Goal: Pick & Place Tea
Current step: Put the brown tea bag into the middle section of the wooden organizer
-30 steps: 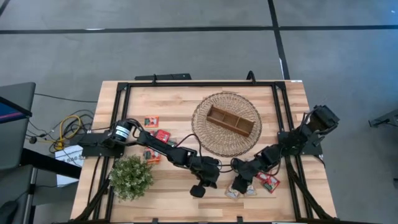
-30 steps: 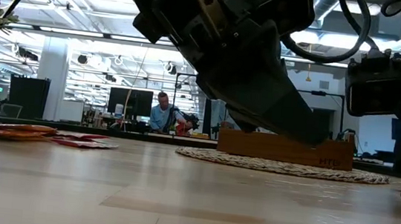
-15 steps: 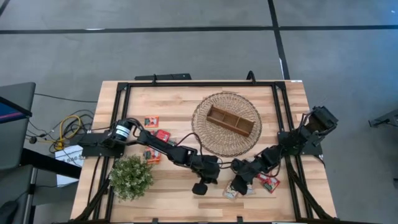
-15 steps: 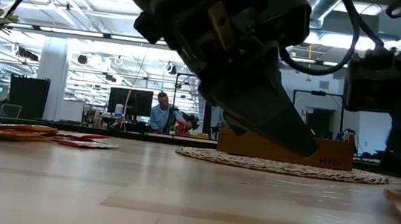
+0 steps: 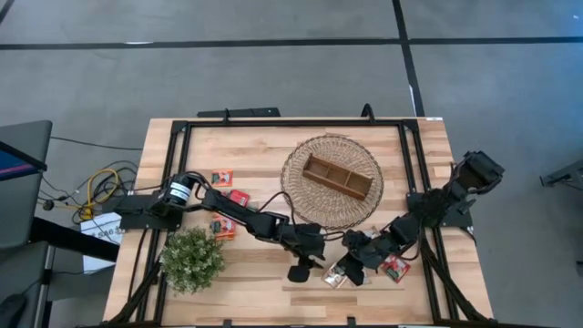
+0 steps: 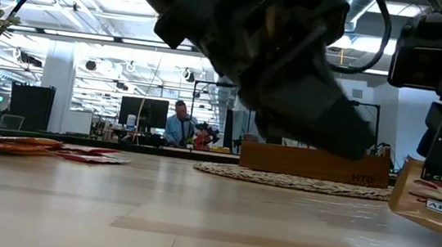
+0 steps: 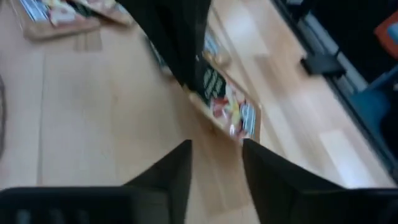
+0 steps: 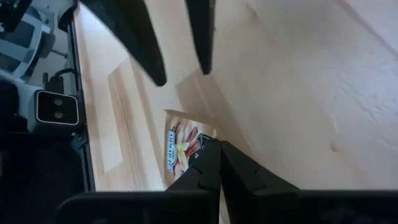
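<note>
A tea sachet (image 8: pixel 182 147) with a red-and-white print is tilted up near the table's front, in my shut right gripper (image 8: pixel 211 163). It also shows in the low view as a sachet (image 6: pixel 433 200) at the right. My left gripper (image 7: pixel 214 155) stands open just to the sachet's left, and touches nothing. Another sachet (image 5: pixel 393 267) lies flat to the right. Several sachets (image 5: pixel 239 198) lie on the table's left half. The wooden tray (image 5: pixel 337 176) rests on a woven mat (image 5: pixel 301 196). My right gripper pinches the sachet's edge (image 8: pixel 198 149) between its two fingers. The fingers come slanting down from the table's right side. The sachet is tilted, raised off the wood in the low view; whether a corner still touches the table, I cannot tell.
A bushy potted plant (image 5: pixel 191 260) stands at the front left beside my left arm. A black frame (image 5: pixel 273 121) runs around the tabletop. Bare wood lies between the mat and the front edge.
My right gripper has taken hold of the sachet and risen a little. The sachet lay flat on the table and is now tipped up off it. My left gripper has stayed close beside it, shifting slightly toward the table's right.
</note>
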Controlling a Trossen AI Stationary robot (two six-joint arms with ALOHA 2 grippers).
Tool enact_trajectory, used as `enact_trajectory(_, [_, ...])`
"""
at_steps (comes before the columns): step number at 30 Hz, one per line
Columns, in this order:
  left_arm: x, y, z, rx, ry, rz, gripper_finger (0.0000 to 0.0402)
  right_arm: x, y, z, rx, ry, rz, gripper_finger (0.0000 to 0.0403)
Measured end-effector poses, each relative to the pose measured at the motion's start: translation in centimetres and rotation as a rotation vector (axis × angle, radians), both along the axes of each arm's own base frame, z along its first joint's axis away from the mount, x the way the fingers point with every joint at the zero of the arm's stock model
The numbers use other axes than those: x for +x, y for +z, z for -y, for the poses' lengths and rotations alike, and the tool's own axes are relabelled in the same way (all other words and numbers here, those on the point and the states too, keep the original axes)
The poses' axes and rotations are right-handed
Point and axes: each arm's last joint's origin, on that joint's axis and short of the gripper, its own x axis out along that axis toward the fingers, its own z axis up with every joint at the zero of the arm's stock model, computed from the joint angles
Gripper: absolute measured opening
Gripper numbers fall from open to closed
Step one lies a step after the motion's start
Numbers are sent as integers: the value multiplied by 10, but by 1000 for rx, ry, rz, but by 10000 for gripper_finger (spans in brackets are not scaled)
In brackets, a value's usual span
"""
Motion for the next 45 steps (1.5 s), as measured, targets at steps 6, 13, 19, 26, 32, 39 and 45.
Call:
enact_trajectory(6, [4, 5, -1, -36, 49, 56, 196, 0, 2, 1, -10, 8, 8, 0])
enact_trajectory(13, [7, -5, -11, -94, 80, 3, 197, 2, 6, -1, -29, 8, 25, 0])
enact_trajectory(19, [10, -17, -9, -172, -20, -3, 197, 10, 21, -6, -108, 32, -39, 0])
enact_trajectory(26, [8, -18, -8, -175, -67, -26, 197, 11, 39, -9, -220, 33, -162, 0])
enact_trajectory(32, [10, -15, -6, -66, -54, 61, 197, 9, 57, -16, -329, 17, -184, 0])
enact_trajectory(39, [12, -10, 7, 109, 15, 215, 197, 10, 63, -20, -369, 9, -161, 0])
enact_trajectory(45, [13, -22, 8, 185, 113, 223, 197, 11, 63, -20, -370, 9, -161, 0])
